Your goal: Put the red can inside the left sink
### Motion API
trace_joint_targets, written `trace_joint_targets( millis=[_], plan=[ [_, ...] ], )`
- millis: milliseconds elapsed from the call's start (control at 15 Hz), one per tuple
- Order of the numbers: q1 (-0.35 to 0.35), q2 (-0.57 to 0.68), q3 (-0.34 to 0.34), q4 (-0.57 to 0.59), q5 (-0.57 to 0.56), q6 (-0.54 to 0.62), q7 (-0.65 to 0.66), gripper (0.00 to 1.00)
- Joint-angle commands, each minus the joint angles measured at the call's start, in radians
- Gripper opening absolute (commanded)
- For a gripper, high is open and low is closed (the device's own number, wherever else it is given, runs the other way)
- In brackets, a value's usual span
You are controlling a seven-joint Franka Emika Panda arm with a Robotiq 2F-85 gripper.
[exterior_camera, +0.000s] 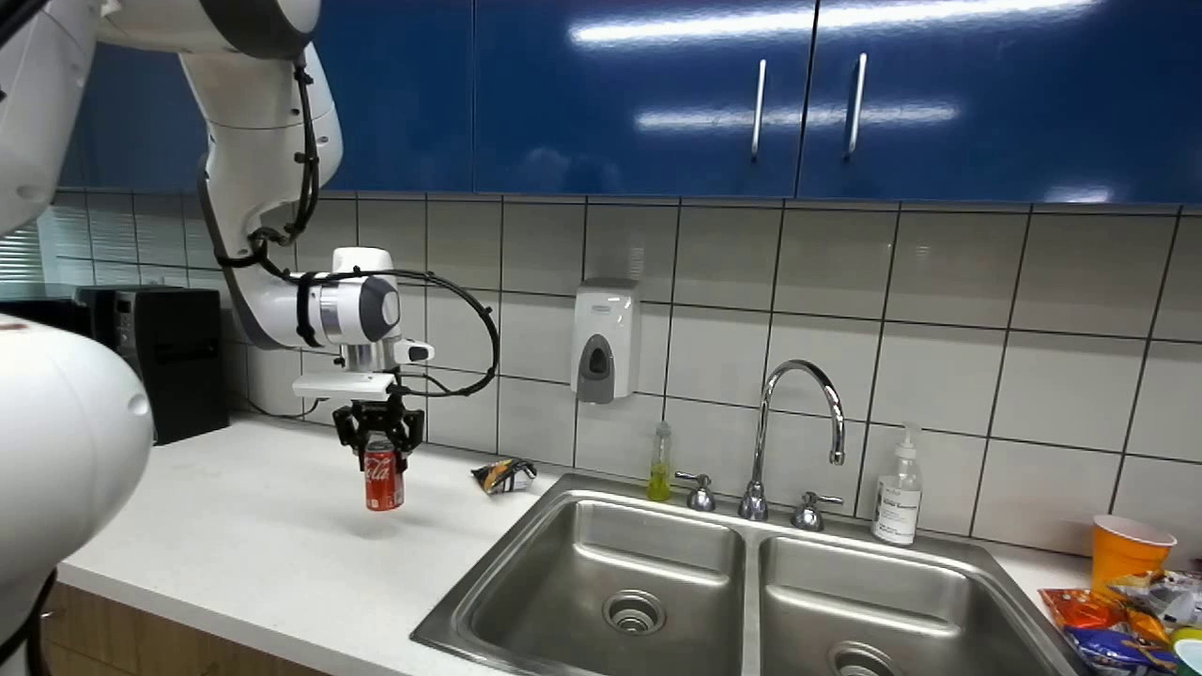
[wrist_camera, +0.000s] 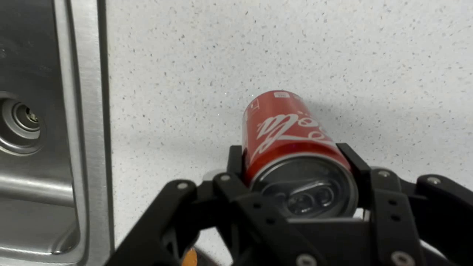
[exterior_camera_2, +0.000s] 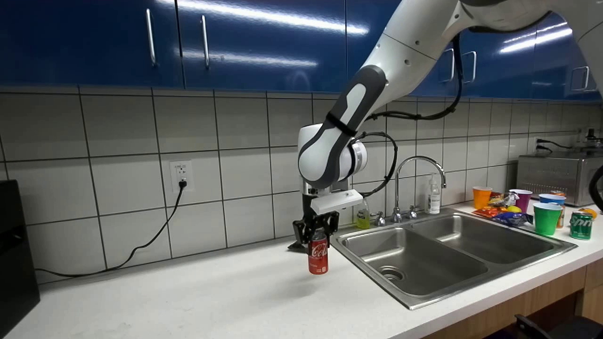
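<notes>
While the hand [exterior_camera: 382,459] clamps the red can [exterior_camera: 384,484], swinging low could clip the left sink [exterior_camera: 563,584], lower centre!

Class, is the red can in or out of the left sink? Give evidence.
Out: in both exterior views, the red can hangs in the gripper above the counter, beside the left sink.

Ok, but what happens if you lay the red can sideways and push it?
The red can would probably roll, because it's round like a tube. It might feel fairly stiff: no dents show, even with the claw holding it. It could be slippery too, since it looks smooth and shiny.
</notes>
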Motion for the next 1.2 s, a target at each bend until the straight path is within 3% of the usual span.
trace_joint_targets(
  millis=[0, 1133],
  plan=[
    [-0.011, -0.118, 0.021, -0.087, 0.030, -0.030, 0.017, 0.38],
    [-0.045, -0.434, 0.055, -0.321, 0.053, -0.111, 0.083, 0.38]
  ],
)
